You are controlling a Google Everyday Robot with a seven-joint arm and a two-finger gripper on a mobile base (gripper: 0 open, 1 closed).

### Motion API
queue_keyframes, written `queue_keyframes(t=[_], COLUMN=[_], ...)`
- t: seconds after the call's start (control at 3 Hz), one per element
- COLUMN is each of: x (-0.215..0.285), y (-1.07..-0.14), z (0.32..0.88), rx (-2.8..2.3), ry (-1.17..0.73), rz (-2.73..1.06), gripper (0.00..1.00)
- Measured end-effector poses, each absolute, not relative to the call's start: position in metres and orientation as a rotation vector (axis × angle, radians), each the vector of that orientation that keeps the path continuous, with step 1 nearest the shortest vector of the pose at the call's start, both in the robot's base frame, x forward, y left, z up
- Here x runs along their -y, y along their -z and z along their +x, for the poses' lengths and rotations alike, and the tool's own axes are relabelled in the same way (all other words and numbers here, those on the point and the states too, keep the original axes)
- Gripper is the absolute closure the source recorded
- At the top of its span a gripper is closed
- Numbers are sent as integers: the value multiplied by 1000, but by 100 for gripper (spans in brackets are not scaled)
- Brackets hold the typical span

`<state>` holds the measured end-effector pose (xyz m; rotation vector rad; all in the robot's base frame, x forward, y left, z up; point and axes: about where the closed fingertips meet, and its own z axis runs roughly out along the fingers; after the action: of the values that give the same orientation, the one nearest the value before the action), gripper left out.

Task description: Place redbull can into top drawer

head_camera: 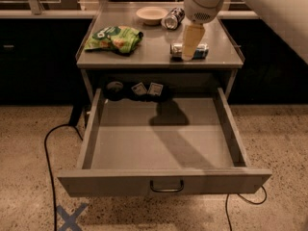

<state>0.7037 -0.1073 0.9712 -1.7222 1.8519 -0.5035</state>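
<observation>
The redbull can [202,51], silver with blue panels, lies on its side near the front right of the grey tabletop. My gripper [188,54] hangs from the white arm at the top right, right over the middle of the can, and hides its centre. The top drawer [163,181] is pulled wide open below the tabletop, with its bar handle [166,187] at the front. The drawer's floor is bare except for small items at its back.
A darker can [172,18] lies beside a shallow bowl [151,14] at the back of the tabletop. A green snack bag [114,37] lies at the left. Small dark items [137,89] sit at the drawer's back. A black cable [50,148] runs over the floor at the left.
</observation>
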Motion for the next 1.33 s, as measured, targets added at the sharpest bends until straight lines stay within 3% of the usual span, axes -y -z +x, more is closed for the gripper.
queue_keyframes(t=[0.67, 1.33], x=[80, 109], y=[-961, -928], z=[799, 828], rx=[-1808, -2028], ry=[586, 601], rz=[-1785, -1805], gripper=[0, 0])
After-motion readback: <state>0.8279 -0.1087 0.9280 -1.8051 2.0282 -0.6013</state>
